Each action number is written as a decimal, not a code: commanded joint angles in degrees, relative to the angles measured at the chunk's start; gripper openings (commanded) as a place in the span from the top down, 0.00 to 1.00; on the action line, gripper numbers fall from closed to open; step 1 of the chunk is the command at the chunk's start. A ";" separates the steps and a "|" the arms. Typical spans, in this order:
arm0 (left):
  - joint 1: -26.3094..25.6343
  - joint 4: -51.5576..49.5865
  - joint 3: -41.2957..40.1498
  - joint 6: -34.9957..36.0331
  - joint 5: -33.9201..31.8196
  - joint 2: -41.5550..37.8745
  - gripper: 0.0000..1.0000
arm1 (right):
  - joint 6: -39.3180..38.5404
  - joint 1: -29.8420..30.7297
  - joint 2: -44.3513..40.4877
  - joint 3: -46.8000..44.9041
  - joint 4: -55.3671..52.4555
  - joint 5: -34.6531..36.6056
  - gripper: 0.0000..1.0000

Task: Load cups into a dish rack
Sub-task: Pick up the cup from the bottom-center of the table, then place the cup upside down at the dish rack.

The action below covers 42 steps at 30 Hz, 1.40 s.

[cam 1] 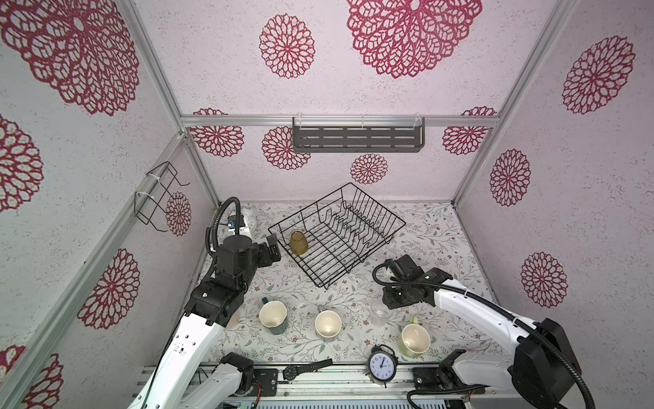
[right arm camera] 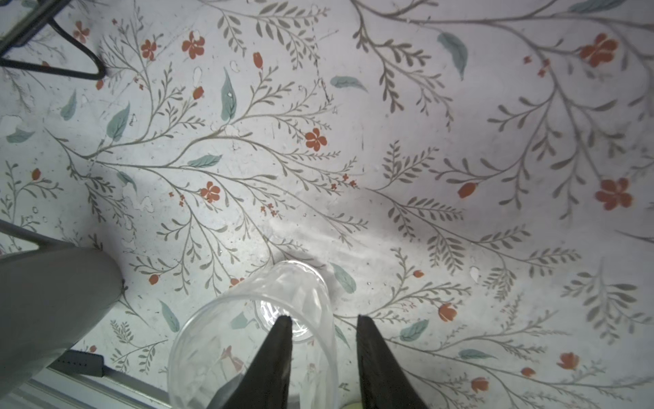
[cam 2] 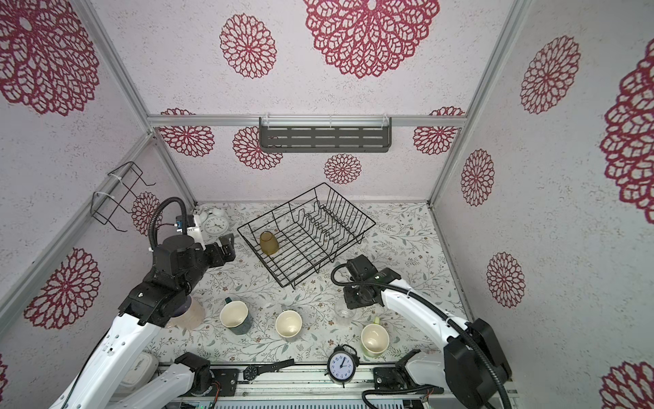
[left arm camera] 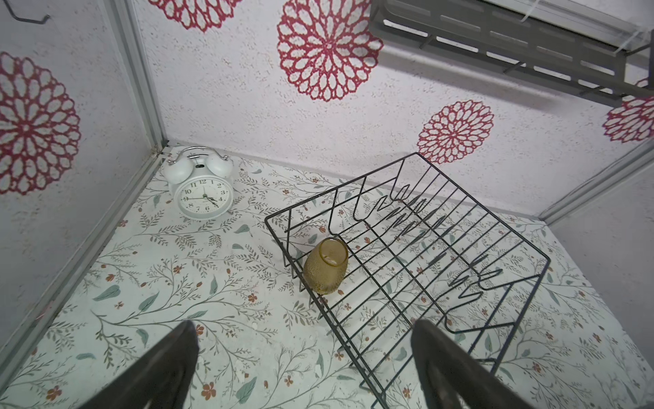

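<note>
Right fingers [right arm camera: 276, 354] point down astride the clear glass [right arm camera: 219, 336] rim, grip unclear; left fingers [left arm camera: 166, 357] hover spread.

Thin black-coated metal wire forms the dish rack [cam 1: 373, 205], cradling a dimpled, translucent amber tumbler [cam 1: 299, 243], while a smooth clear glass [right arm camera: 219, 336] and a dark teal mug [cam 1: 273, 316], glossy cream-glazed inside, sit on the matt floral-printed table covering [cam 1: 424, 240] beneath rough, stucco-textured walls [cam 1: 354, 88].
</note>
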 commanded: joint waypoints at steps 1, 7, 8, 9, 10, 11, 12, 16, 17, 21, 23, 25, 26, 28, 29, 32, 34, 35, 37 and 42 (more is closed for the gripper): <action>0.42 1.23 1.42 0.36 3.40 0.52 0.03 | 1.04 -0.20 0.43 -0.44 1.82 -1.87 0.68; 0.40 1.48 2.20 0.49 6.81 1.10 0.03 | 1.61 -0.20 -0.51 -2.33 4.97 -0.66 0.99; 0.38 1.76 2.34 0.69 9.19 1.41 0.03 | 1.97 -0.20 -1.38 -2.27 5.90 -0.36 1.00; 0.35 2.23 2.25 1.10 11.49 1.73 0.03 | 2.22 -0.20 -2.26 -2.26 6.91 -0.26 1.00; 0.38 2.50 2.34 1.43 14.35 2.26 0.03 | 2.27 -0.20 -3.46 -2.32 8.37 -0.17 1.00; 0.38 2.69 2.42 1.34 16.68 2.87 0.03 | 2.41 -0.20 -4.83 -2.31 9.95 0.26 1.00; 0.39 2.74 2.58 1.02 18.27 3.35 0.03 | 2.61 -0.20 -6.12 -2.38 11.55 0.70 1.00; 0.21 4.90 3.23 -2.29 28.93 5.34 0.01 | 4.38 -0.20 -13.03 -3.98 22.49 3.54 1.00; -0.14 6.48 2.90 -2.79 32.35 5.80 0.00 | 4.84 -0.20 -14.93 -4.98 26.60 4.26 1.00; -1.48 9.76 3.45 -4.69 40.35 8.04 0.00 | 4.64 -0.20 -21.39 -9.35 42.54 6.48 1.00; -1.96 12.28 3.92 -7.41 46.65 9.68 0.01 | 4.22 -0.27 -23.58 -11.41 50.80 9.45 1.00; -2.12 16.79 3.62 -11.53 52.72 11.38 0.03 | 3.50 -0.29 -24.53 -13.17 58.60 11.62 1.00; -2.40 19.50 3.34 -13.99 54.56 12.21 0.03 | 2.77 -0.30 -24.58 -13.91 62.15 12.24 1.00; -3.26 26.46 2.50 -20.41 56.88 13.82 0.03 | 1.93 -0.29 -23.82 -14.20 68.59 13.33 1.00; -3.74 29.43 2.35 -23.19 57.64 14.59 0.03 | 1.59 -0.29 -23.34 -13.98 70.49 12.84 1.00; -5.54 33.72 3.80 -28.63 61.02 17.38 0.03 | 0.26 -0.20 -22.08 -14.09 77.08 8.98 1.00; -7.33 33.54 5.49 -29.36 63.25 19.20 0.03 | 0.83 -0.20 -21.40 -13.76 79.28 7.02 1.00; -8.03 33.47 6.21 -29.50 64.35 20.00 0.03 | 1.16 -0.20 -21.02 -13.58 80.24 5.87 1.00; -8.99 33.30 7.74 -30.31 66.80 21.62 0.03 | 1.68 -0.20 -20.54 -13.13 81.83 3.35 1.00; -9.93 36.04 8.85 -33.39 70.50 24.60 0.02 | -0.04 -0.11 -20.00 -13.03 85.46 -6.03 1.00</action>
